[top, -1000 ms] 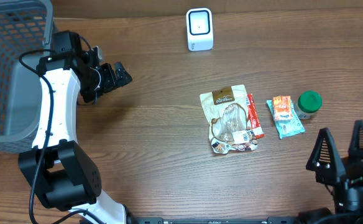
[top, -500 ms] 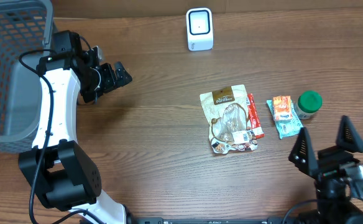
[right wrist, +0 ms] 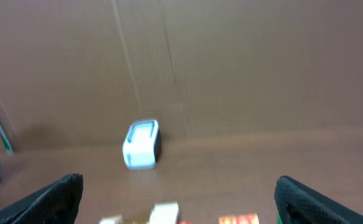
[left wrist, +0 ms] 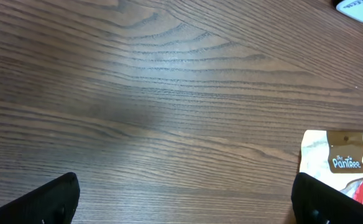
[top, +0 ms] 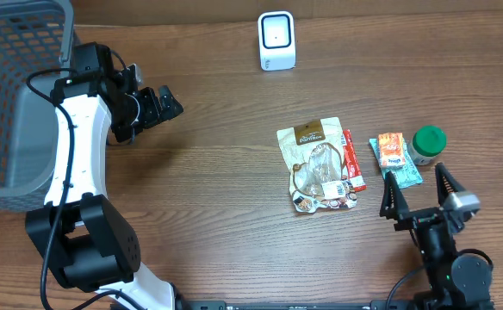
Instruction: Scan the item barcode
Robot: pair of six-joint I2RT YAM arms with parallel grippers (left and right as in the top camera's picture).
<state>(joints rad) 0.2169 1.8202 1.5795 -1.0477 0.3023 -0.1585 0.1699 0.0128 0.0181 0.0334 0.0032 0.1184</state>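
Soft, even light falls from above on the wooden table (top: 217, 189), leaving only faint shadows beside the left arm (top: 75, 146). The overhead and left wrist views are sharp; the right wrist view is blurred throughout, its white scanner (right wrist: 141, 144) smeared and dim.

The scanner (top: 276, 40) is white, the basket (top: 19, 103) grey mesh, the table (top: 217, 202) brown wood grain

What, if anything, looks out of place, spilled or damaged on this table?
Nothing stands out. The Pantree snack pouch, red stick packet, orange-and-teal packet and green-lidded jar sit grouped and look intact. The white scanner stands upright. No spill shows on the table.
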